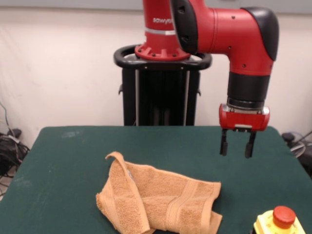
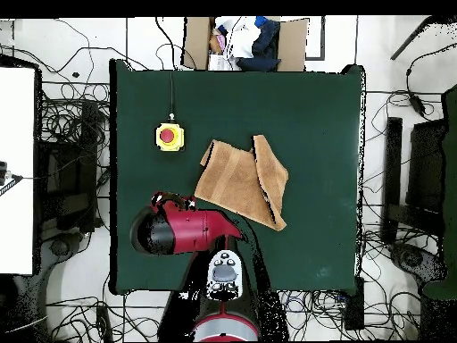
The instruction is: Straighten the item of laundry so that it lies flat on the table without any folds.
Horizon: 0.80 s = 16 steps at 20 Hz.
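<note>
**Folded towel on the desk, pincer raised and empty**

The orange-tan towel [image 1: 158, 202] is seen lying on the dark green desk [image 1: 68, 161], toward the camera-side edge in the front view and roughly at the middle of the desk [image 2: 312, 107] in the overhead view. The towel [image 2: 243, 179] is not flat: 1 flap is folded over the rest along a diagonal crease, and in the front view 1 corner is curled upward at the upper left of the cloth. A flat woven band is seen running across the right part of the towel.

The pincer [image 1: 237, 144] is held above the desk, to the right of the towel in the front view and well apart from it. Its 2 dark fingers [image 1: 224, 145] are spread with a clear gap between them, and nothing is held.

A yellow box with a red button [image 1: 280, 222] is set near the desk's edge, beside the towel but not touching it. Behind the desk, the black pedestal [image 1: 161, 97] is visible.
</note>
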Each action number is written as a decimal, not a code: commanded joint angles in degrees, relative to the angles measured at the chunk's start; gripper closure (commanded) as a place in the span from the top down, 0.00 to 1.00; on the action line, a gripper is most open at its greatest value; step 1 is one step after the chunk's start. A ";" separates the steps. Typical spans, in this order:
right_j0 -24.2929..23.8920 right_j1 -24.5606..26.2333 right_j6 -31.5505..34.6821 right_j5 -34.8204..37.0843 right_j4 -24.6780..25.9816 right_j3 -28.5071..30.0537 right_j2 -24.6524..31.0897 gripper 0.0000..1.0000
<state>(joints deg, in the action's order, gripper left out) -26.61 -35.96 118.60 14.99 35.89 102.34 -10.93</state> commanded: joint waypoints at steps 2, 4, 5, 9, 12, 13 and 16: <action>2.91 2.48 16.42 0.57 -8.73 -1.30 -5.70 1.00; 2.92 2.88 15.36 0.64 -9.98 -1.36 -5.68 1.00; 2.97 2.75 14.69 0.94 -10.63 -1.18 -5.49 1.00; 1.79 1.65 10.98 3.13 -13.66 -0.02 -2.30 1.00; 1.70 1.53 9.66 4.29 -15.93 0.13 -0.07 1.00; 1.89 1.62 9.76 4.46 -16.80 0.04 0.51 1.00; 3.43 3.38 10.99 4.51 -19.85 -1.17 0.95 1.00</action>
<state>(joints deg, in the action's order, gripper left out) -25.61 -35.39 119.33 15.00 22.98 102.32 -16.19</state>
